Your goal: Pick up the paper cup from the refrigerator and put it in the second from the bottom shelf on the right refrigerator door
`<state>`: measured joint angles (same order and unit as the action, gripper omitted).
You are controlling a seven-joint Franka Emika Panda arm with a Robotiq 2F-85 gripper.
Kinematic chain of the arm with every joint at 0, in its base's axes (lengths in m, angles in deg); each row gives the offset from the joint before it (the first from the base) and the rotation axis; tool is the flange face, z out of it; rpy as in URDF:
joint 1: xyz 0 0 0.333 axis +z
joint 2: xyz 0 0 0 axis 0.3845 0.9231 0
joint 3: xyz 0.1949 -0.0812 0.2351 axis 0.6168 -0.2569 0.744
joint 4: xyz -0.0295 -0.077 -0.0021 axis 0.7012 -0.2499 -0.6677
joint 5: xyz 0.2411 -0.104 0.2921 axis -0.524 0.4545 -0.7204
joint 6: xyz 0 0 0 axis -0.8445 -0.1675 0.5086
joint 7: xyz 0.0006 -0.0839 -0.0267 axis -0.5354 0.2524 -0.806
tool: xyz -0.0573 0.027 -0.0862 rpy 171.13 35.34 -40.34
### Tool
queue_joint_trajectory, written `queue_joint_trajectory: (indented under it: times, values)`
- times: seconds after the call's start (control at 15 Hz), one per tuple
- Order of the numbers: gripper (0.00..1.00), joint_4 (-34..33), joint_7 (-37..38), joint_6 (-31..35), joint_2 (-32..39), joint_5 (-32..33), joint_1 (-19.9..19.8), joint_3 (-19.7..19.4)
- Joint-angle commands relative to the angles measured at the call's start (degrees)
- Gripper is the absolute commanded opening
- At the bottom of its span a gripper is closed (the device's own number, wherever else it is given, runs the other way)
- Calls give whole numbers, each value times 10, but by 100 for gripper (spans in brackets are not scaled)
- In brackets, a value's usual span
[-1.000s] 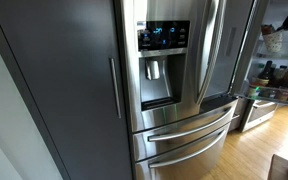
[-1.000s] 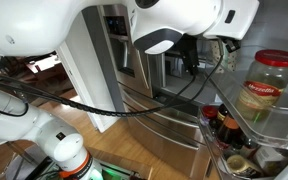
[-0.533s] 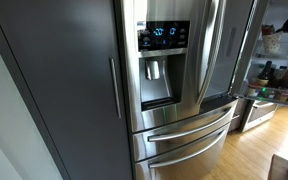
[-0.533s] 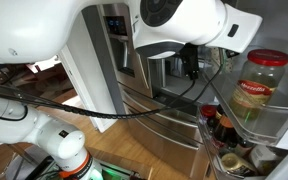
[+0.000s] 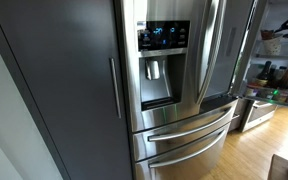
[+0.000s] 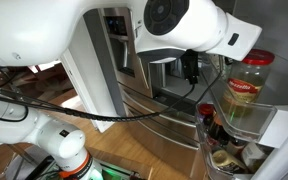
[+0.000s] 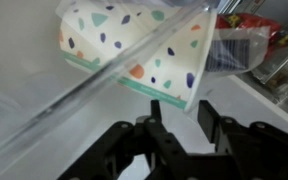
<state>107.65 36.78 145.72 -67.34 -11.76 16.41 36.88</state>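
In the wrist view the paper cup [image 7: 134, 50] is white with coloured spots and a teal band. It lies tilted behind a clear plastic shelf rail [image 7: 104, 75]. My gripper [image 7: 179, 108] is open just below it, and the cup's lower corner sits between the two black fingertips. The stainless refrigerator [image 5: 179, 110] with its blue-lit dispenser [image 5: 164, 36] fills an exterior view. The handled right door [image 5: 216, 50] stands next to the dispenser. My white arm [image 6: 184, 25] reaches toward the clear door shelves [image 6: 259, 125]. I can barely make out the cup in one exterior view.
A large jar with a red label [image 6: 246, 88] stands on a door shelf. Dark bottles and jars [image 6: 224, 150] fill the shelf below. A red-topped item in plastic [image 7: 246, 35] lies behind the cup. A dark grey cabinet [image 5: 54, 90] stands beside the fridge. Black cables [image 6: 104, 108] hang from the arm.
My arm has moved down slightly. The fridge's open door has swung a little.
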Motion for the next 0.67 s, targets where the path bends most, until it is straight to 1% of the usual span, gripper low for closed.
queue_joint_trajectory:
  times: [0.0, 0.07, 0.2, 0.27, 0.4, 0.6]
  values:
    - [75, -6, 5, -15, -2, 8, 0, 1]
    - [84, -8, 6, -16, -3, 10, -1, 4]
    - [97, -12, 8, -18, 1, 11, -2, 6]
    - [100, -13, 8, -19, 2, 11, -2, 5]
    - [100, -14, 8, -21, 6, 15, -5, 6]
    - [100, -20, 14, -46, 14, 30, -15, 8]
